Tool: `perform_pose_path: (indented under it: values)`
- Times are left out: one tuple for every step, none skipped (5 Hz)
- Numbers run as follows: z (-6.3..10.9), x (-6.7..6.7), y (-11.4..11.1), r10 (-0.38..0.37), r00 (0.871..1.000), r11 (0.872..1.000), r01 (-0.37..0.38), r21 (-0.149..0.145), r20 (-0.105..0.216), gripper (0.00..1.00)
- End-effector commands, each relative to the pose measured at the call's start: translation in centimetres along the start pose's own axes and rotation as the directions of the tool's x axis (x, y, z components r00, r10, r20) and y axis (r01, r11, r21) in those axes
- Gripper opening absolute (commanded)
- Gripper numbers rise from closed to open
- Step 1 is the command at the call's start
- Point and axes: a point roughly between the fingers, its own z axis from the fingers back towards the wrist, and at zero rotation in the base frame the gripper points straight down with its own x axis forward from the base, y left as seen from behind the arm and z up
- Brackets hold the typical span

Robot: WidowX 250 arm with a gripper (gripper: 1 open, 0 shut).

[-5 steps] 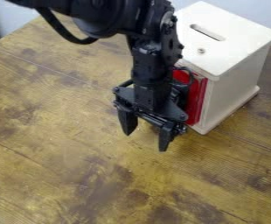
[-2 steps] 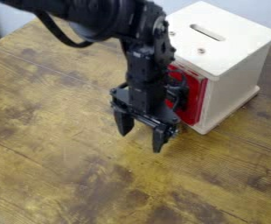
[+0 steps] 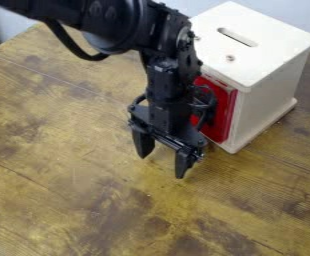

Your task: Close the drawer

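in front of the pale wooden cube [image 3: 258, 70] on the bench [image 3: 64, 190], the gripper [image 3: 162, 158] is held pointing down, fingers apart, beside the red drawer [image 3: 219, 108] set in the cube's front.

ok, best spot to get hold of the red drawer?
Probably the red drawer front. Come from the front, the side facing away from the wooden box, since the other faces sit inside it. The gripper is open, pointing down just before it.

Hand [image 3: 163, 156] open, pointing down before red drawer [image 3: 219, 110]; wooden table [image 3: 64, 200]
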Motion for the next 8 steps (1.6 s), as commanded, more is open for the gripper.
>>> perform_pose_path:
  values:
    - [3.3, 1.1, -1.3, -0.005, 0.997, 1.0, 0.004, 0.003, 0.079, 1.0]
    - [4.2, 1.6, -1.5, 0.03, 0.994, 0.999, -0.032, 0.011, 0.106, 1.0]
    - [4.3, 1.8, -1.4, -0.028, 0.992, 1.0, 0.028, -0.002, 0.126, 1.0]
    - [4.3, 1.9, -1.3, -0.09, 0.986, 0.996, 0.091, -0.004, 0.14, 1.0]
    - [4.4, 1.9, -1.4, -0.152, 0.979, 0.988, 0.154, -0.006, 0.134, 1.0]
    - [4.4, 1.9, -1.6, -0.21, 0.969, 0.977, 0.213, -0.004, 0.126, 0.0]
    - [4.4, 2.2, -1.8, -0.267, 0.955, 0.963, 0.268, 0.003, 0.13, 0.0]
    - [4.4, 2.2, -1.7, -0.196, 0.973, 0.98, 0.196, 0.011, 0.125, 0.0]
